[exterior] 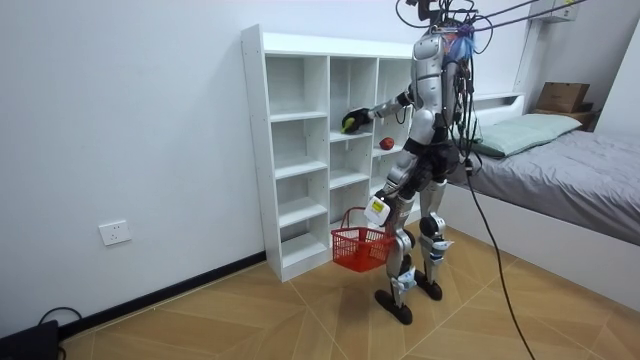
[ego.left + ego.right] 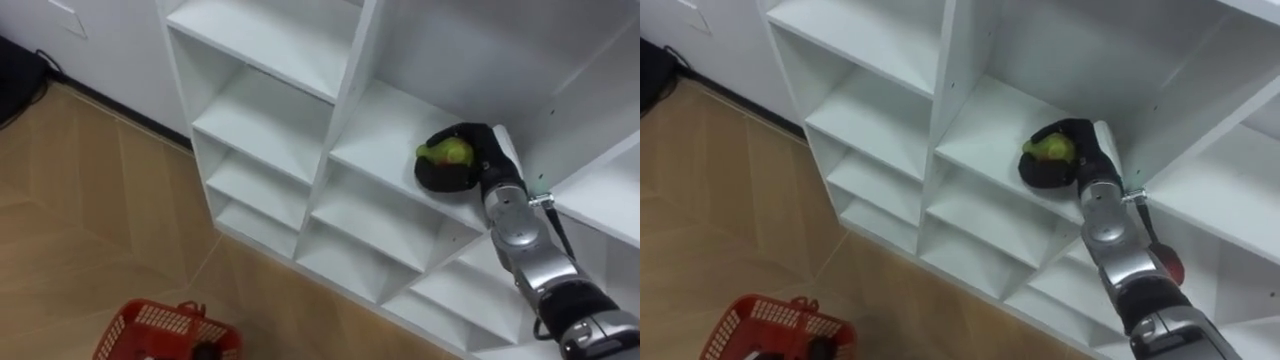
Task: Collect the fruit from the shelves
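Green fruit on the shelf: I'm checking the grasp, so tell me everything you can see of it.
The green fruit is rounded, smooth and yellow-green; its kind is unclear. It sits near the front edge of a shelf in the white closet, the dark right hand curled round it. Whether it touches the board is hidden.

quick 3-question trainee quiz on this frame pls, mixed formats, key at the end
1. True or false: the right hand is curled round the green fruit on a shelf of the white shelf unit.
2. The red basket is: A) on a shelf; B) low at the robot's left side; C) in the right hand.
3. Fill in: the other fruit in the shelf unit is coloured ____.
Key: 1 true; 2 B; 3 red.
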### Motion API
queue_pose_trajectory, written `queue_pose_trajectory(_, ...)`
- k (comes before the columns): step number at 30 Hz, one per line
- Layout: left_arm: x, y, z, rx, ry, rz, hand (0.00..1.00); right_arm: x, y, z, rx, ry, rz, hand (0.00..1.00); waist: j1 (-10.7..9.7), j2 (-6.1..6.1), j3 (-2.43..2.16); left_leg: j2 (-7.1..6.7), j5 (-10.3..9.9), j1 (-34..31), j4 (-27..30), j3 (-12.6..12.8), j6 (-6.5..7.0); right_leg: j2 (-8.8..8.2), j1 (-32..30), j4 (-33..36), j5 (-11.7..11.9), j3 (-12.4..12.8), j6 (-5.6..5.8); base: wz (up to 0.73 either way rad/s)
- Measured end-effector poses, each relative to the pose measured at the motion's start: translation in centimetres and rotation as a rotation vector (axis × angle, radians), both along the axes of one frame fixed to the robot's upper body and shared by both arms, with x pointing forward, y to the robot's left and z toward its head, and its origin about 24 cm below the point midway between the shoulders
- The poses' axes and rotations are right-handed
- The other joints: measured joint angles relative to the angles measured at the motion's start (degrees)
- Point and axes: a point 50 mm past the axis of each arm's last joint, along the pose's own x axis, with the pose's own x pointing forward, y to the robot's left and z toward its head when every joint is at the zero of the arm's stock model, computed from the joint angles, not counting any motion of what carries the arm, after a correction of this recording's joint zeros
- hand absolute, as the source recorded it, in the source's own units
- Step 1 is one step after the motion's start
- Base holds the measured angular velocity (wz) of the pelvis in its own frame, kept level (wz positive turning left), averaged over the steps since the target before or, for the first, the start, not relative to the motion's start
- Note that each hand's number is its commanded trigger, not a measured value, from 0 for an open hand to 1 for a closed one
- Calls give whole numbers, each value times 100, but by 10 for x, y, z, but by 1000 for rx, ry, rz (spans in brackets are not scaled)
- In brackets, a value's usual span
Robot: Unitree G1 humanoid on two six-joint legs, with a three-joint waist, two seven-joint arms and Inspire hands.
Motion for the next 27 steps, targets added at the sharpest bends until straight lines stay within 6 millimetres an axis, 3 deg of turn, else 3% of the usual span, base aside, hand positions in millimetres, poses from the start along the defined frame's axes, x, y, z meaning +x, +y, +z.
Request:
queue_pose_trajectory(4,5,-2,1,-10,-22,-2,100,-9,9,-4,-1,-2,69,100,-74,25,-49,12,9,102,-34,71,7,-4,41,0,-3,78,5,-9)
queue_pose_trajectory(10,17,-15,3,-57,-78,-4,100,-25,26,-7,18,-12,178,100,-202,55,-65,40,18,208,-106,277,25,-24,42,26,-3,208,10,-13)
queue_pose_trajectory(12,16,-21,1,-76,-79,-5,100,-35,31,-11,42,-5,205,100,-235,111,-70,52,8,298,-132,360,39,-28,76,53,-3,280,11,-17)
queue_pose_trajectory(15,13,-26,-1,-101,-71,-4,100,-51,33,-18,67,8,221,100,-304,194,-112,53,3,404,-186,414,51,-32,125,53,0,353,25,-13)
queue_pose_trajectory(18,11,-29,-2,-119,-69,8,100,-73,38,-29,95,72,280,100,-527,342,-125,72,0,571,-264,505,55,-26,236,55,-2,469,30,-14)
queue_pose_trajectory(21,7,-31,-3,-136,-61,9,100,-86,35,-40,73,150,295,100,-626,474,-151,110,2,660,-304,697,56,-1,219,73,-1,674,28,-34)
queue_pose_trajectory(23,3,-31,-4,-152,-52,13,100,-90,35,-42,68,166,307,100,-733,511,-178,127,18,767,-382,797,55,16,220,82,0,812,26,-33)
queue_pose_trajectory(27,2,-32,-4,-187,-70,42,100,-91,42,-33,80,128,352,100,-1014,516,-187,166,26,978,-509,998,52,58,304,53,3,1023,26,-24)
